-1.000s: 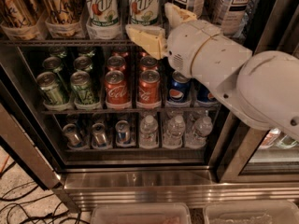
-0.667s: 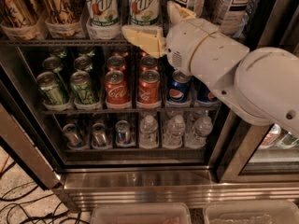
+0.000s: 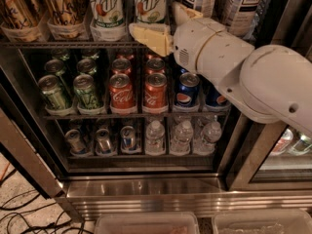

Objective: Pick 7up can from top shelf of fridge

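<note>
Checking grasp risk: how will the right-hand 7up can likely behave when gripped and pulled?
Tall and slim, the 7up can may tip if pulled. The top shelf has a front rail, so it probably needs lifting. The gripper, open beside it, meets smooth metal, likely slippery.

The white arm point(image 3: 273, 82) reaches in from the right edge, slanting up and to the left, with its rounded wrist point(image 3: 209, 48) at the upper middle of the view. The gripper point(image 3: 154, 19) sits at its tip, its two pale yellow fingers point(image 3: 151, 38) spread apart and pointing left.
</note>
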{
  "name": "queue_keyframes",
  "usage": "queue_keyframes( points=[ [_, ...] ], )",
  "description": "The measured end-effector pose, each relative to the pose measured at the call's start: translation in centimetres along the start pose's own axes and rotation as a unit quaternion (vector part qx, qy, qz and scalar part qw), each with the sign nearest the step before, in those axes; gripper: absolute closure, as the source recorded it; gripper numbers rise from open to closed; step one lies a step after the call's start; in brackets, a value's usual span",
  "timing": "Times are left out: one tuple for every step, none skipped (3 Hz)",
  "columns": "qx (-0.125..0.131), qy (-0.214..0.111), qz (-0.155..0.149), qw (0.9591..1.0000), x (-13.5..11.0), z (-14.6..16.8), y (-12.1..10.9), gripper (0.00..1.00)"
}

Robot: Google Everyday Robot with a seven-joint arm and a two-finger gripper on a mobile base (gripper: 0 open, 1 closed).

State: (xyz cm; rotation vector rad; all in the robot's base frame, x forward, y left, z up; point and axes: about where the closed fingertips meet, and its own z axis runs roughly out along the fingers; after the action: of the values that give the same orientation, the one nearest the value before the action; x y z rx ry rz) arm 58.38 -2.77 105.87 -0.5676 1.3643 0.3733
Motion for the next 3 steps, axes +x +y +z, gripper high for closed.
queue_keyframes(
  points=[
    [-0.003,-0.007,0.008,0.9999,-0.4,1.2,-0.4,0.25],
    [-0.012,-0.008,0.009,0.9999,-0.8,2.7,-0.4,0.25],
    [-0.02,-0.004,0.008,0.9998,-0.8,3.9,-0.2,0.26]
  ],
)
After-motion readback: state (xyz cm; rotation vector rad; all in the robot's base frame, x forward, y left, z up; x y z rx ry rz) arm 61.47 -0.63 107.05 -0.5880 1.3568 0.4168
